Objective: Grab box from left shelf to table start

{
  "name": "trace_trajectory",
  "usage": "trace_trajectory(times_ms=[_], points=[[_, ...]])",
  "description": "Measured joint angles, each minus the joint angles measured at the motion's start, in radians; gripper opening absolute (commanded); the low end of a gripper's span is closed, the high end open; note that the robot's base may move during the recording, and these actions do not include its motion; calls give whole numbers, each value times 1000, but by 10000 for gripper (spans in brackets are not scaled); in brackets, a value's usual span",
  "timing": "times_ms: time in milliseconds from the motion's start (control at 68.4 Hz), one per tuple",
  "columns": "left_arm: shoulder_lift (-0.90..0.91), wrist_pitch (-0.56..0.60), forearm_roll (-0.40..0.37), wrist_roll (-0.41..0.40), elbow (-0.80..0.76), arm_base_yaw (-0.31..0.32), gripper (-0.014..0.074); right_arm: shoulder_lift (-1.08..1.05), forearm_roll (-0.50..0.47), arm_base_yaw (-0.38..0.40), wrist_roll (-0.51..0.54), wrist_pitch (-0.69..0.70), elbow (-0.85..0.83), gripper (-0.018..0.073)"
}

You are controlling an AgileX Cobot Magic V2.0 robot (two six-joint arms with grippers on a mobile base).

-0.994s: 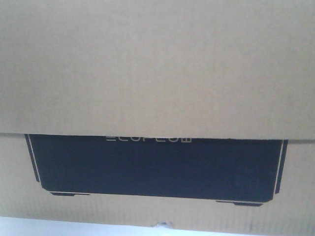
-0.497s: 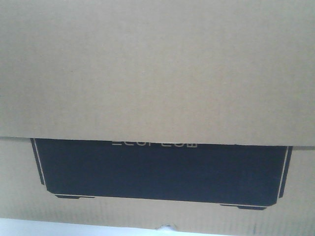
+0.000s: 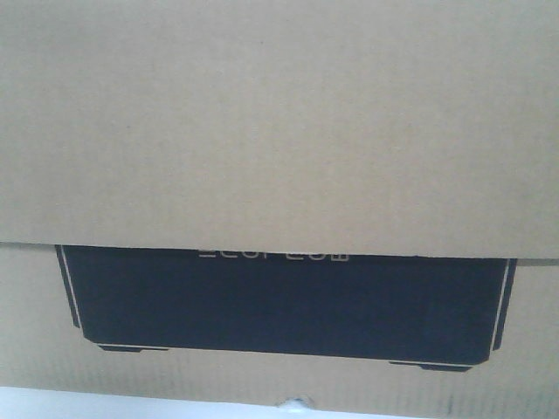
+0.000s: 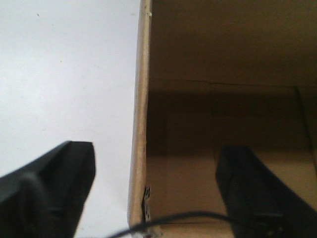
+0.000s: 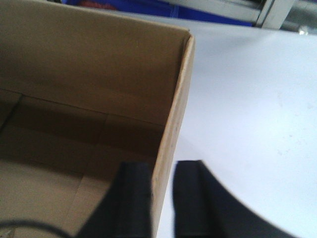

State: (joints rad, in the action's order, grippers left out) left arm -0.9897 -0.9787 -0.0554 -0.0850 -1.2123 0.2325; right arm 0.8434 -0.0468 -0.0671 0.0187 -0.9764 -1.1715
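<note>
Cardboard box [image 5: 99, 74] wall sits between right claw [image 5: 162, 198] fingers.

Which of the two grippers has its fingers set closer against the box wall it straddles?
The right gripper: its fingers sit tight on either side of the box wall. The left gripper also straddles a wall, but with wide gaps.

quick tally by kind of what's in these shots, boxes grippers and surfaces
cardboard box: 1
grippers: 2, the left gripper and the right gripper, each straddling a box wall
white table surface: 1
total: 4
</note>
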Motion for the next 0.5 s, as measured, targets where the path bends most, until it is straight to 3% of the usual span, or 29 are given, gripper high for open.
trace_trajectory(times_ms=[190, 497], points=[[228, 72, 4, 0, 203, 0, -107, -222, 0, 0, -4, 61, 182, 57], [604, 254, 15, 0, 597, 0, -92, -588, 8, 0, -4, 205, 558, 57]])
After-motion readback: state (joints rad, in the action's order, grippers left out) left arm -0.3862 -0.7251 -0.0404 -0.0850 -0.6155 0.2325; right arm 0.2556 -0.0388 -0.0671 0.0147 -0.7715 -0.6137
